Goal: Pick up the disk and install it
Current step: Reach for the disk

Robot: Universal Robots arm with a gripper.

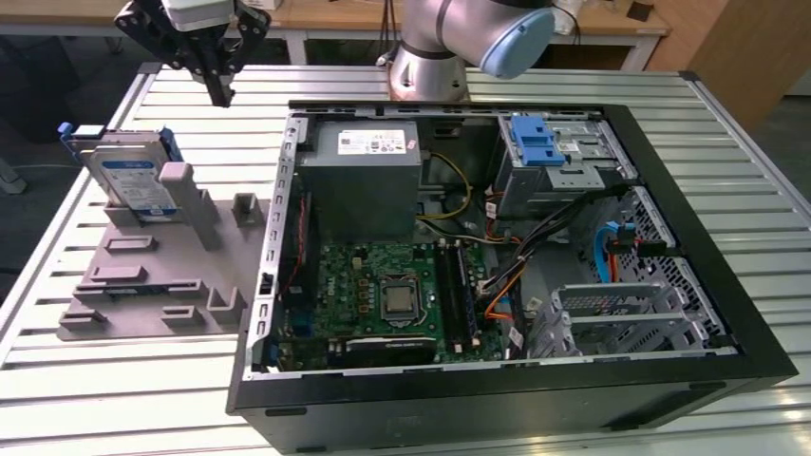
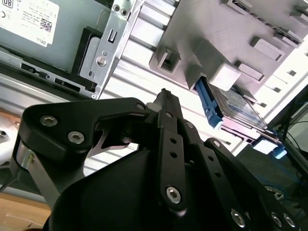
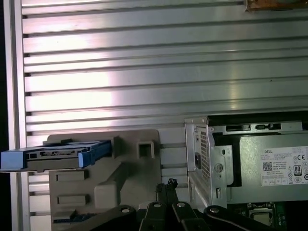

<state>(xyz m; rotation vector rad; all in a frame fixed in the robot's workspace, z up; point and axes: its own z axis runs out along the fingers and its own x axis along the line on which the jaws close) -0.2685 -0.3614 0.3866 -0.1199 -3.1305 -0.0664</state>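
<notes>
Ribbed metal tabletop (image 1: 533, 81) beneath the fingers (image 1: 224, 87), with bare strips left around everything on it. Open computer case (image 1: 709, 247) near the fingers, toward the exterior view's right; upright walls and loose cables inside, so likely tight quarters for any move in there. Grey holder (image 1: 140, 285) near the fingers and lower, slotted and blocky. Disk (image 1: 133, 176) on edge in that holder, blue-framed, near the fingers, lower, untouched. Probably stiff, fairly heavy for its size, smooth-faced and sensitive to knocks. Best taken across the two flat faces at the exposed upper part, clear of the holder's posts. Fingers aloft over the tabletop, pressed together, gripping nothing.
</notes>
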